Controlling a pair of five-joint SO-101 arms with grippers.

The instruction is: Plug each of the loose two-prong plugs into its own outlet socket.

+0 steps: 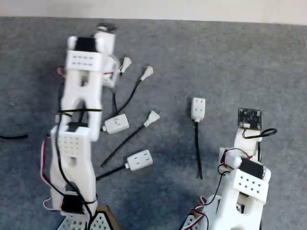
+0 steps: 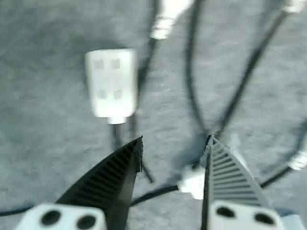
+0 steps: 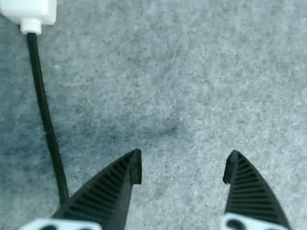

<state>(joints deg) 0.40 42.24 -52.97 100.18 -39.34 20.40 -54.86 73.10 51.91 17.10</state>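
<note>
Black-fingered left pincer (image 2: 174,141) gapes half open, gripping nothing. A small white two-prong plug (image 2: 191,182) on a black cord (image 2: 153,194) lies just beside one finger. Beyond sits a white rectangular outlet socket (image 2: 111,82) on grey carpet (image 2: 43,143). Right pincer (image 3: 185,154) hangs released over carpet, near a second white socket (image 3: 29,10).

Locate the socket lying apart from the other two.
High view: the lone socket lies right of centre on the carpet, just ahead of the right arm, a plug to its left.
</note>
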